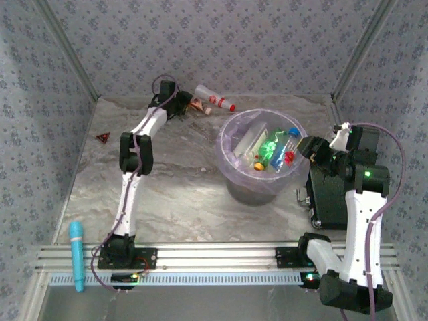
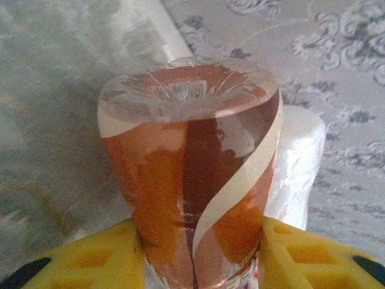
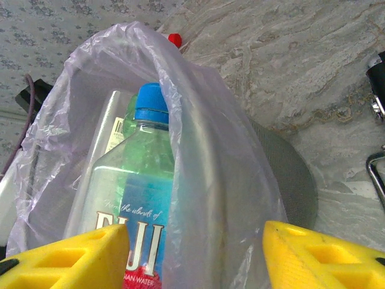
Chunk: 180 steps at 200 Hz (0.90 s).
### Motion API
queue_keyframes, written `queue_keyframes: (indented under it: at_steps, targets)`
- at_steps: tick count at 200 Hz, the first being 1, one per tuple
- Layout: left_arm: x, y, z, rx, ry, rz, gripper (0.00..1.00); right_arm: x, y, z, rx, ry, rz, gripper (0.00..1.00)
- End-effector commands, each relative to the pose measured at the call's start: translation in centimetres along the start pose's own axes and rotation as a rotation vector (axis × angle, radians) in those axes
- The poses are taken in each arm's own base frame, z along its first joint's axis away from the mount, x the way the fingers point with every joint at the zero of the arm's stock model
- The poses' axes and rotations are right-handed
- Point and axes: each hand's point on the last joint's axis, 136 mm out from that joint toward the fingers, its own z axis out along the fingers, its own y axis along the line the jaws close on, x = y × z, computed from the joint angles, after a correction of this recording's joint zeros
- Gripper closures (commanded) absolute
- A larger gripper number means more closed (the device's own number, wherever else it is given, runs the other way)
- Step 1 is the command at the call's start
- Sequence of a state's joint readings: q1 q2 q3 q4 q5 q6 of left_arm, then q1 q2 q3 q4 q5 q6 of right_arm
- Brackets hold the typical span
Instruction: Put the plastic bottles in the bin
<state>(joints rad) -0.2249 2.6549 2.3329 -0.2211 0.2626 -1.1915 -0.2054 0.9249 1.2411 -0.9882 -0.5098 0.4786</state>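
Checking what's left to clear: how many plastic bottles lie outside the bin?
2. A brown-labelled bottle sits at the far side, between the fingers of the left gripper. A white bottle with a red cap lies just right of it. Others may be hidden.

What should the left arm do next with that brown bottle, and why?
Probably lift the brown bottle a little off the table. The yellow fingers of the left gripper hug both its sides, and the bin stands off to the right, so the bottle must rise before it can travel there.
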Motion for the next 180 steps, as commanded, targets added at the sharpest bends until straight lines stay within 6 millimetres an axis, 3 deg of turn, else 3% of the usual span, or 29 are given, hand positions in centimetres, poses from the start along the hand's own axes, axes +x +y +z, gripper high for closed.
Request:
queue_keyframes:
  at_steps: [1, 31, 57, 97, 151, 180]
  targets:
    - [-0.7, -4.1, -4.4, 0.054, -0.062, 0.115, 0.56, 0.1, 0.1, -0.5, -0.003, -0.008, 0.005, 0.38]
    - [-0.5, -6.3, -9.3, 0.105, -0.103, 0.21, 0.56, 0.3, 0.4, -0.1, -0.035, 0.004, 0.006, 0.38]
    - [0.7, -7.3, -13.6, 0.118, -0.088, 0.313, 0.56, 0.6, 0.6, 0.5, -0.062, 0.024, 0.002, 0.38]
    - [3.3, -10.1, -22.0, 0.137, -0.063, 0.526, 0.56, 1.2, 0.4, 1.9, -0.073, 0.072, -0.016, 0.4]
    - [8.7, -13.1, -32.6, 0.204, 0.038, 0.779, 0.55, 2.2, 1.2, 3.8, -0.101, 0.152, -0.099, 0.41]
    - [12.4, -15.4, -38.3, 0.34, 0.117, 0.853, 0.56, 2.9, 1.6, 4.6, -0.109, 0.201, -0.135, 0.41]
